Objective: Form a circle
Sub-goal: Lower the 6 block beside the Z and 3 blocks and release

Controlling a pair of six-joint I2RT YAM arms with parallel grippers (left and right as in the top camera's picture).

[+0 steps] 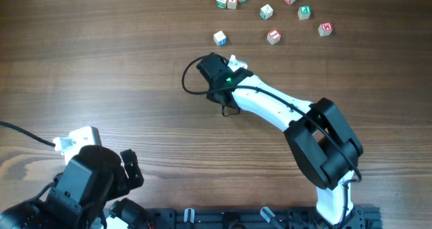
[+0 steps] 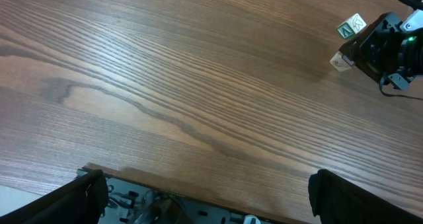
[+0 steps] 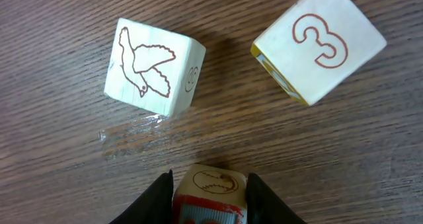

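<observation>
No circle shows in any view; the cubes lie loose. My right gripper (image 3: 210, 203) is shut on a whitish letter cube (image 3: 210, 187) with a red and blue face, low over the table. Just beyond it lie a bird cube (image 3: 153, 67) and a cube marked 3 (image 3: 317, 42), apart from each other. From overhead the right gripper (image 1: 226, 67) sits at mid-table, with a white camera mount peeking out beside it. My left gripper (image 2: 208, 197) hangs wide open and holds nothing at the near left edge.
Several more letter cubes are scattered along the far edge, among them one (image 1: 219, 38) close to the right gripper, one (image 1: 273, 36) and one (image 1: 326, 29). A black cable (image 1: 189, 77) loops by the right wrist. A dark rail (image 1: 270, 219) runs along the front.
</observation>
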